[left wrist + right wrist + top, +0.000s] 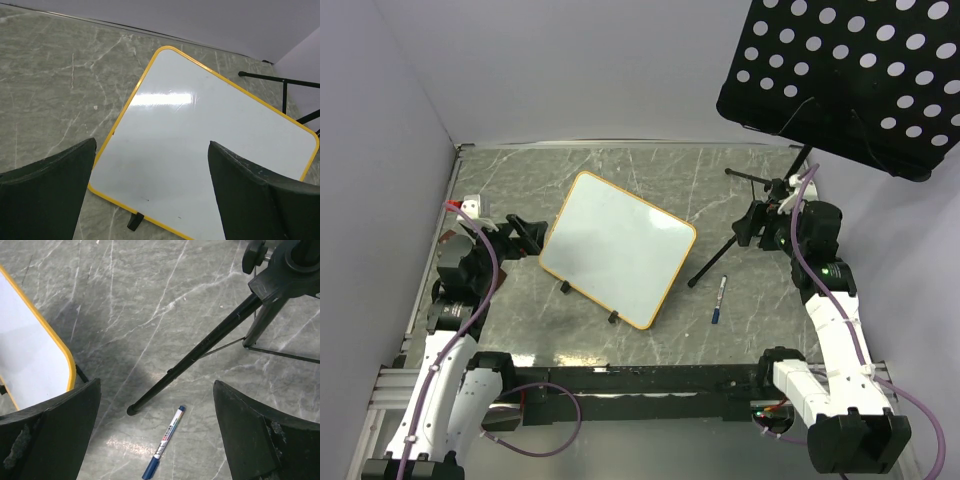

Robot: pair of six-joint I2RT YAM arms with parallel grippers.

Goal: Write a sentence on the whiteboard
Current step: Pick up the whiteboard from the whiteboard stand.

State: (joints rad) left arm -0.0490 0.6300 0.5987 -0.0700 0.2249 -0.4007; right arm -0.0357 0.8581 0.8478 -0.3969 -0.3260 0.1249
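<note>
The whiteboard [617, 247] lies tilted on the table, blank white with a tan-orange frame and two black clip feet on its near edge; no sentence shows on it. It also shows in the left wrist view [200, 145] and at the left edge of the right wrist view [25, 350]. A blue-capped marker [720, 300] lies on the table right of the board, also in the right wrist view [165, 442]. My left gripper [525, 235] is open and empty, above the board's left edge. My right gripper [760, 225] is open and empty, by the music stand's tripod.
A black perforated music-stand panel [845, 70] hangs over the back right. Its tripod legs [715, 260] spread on the table near the marker, one leg [200, 355] ending just beside the pen. Grey walls enclose the left and back of the marble table [650, 175].
</note>
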